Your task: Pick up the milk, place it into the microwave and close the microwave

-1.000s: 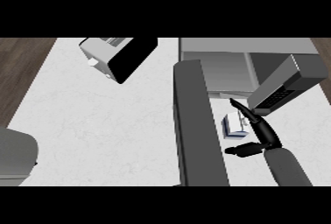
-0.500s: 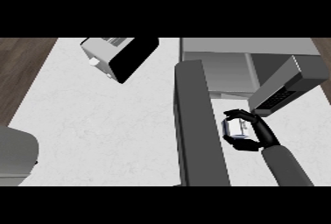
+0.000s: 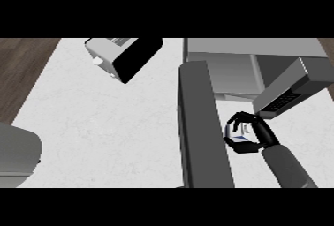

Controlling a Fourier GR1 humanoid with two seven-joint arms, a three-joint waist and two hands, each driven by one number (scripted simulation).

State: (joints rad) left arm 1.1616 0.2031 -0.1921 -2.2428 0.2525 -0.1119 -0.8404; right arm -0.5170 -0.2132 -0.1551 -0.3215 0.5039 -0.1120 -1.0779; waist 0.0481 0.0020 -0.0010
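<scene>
While curled: right hand [image 3: 256,132] round milk [image 3: 239,132]

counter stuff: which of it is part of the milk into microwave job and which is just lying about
Part of the job:
- milk, right hand curled round it
- microwave, interior open
- microwave door, swung open

Lying about:
- toaster, far side of the counter
- grey object at the left edge

Bright even light, soft shadows, no glare
</scene>
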